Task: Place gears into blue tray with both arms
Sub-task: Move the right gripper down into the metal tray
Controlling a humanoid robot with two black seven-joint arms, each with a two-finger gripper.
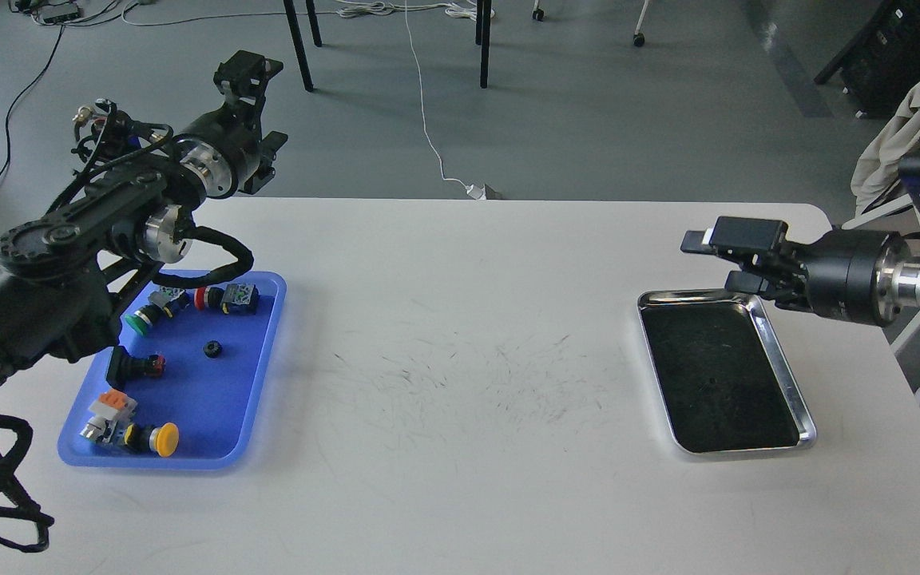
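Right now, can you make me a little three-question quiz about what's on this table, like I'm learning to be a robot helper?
1. True or false: the small black gear lies inside the blue tray.
2. What colour cap has the push-button nearest the blue tray's front edge? A) yellow B) purple C) white
3. Fill in: the right gripper hovers over the far end of the ______ tray.

Key:
1. True; it lies on the tray floor, apart from the buttons.
2. A, yellow.
3. Silver; its dark inside seems to hold no parts.
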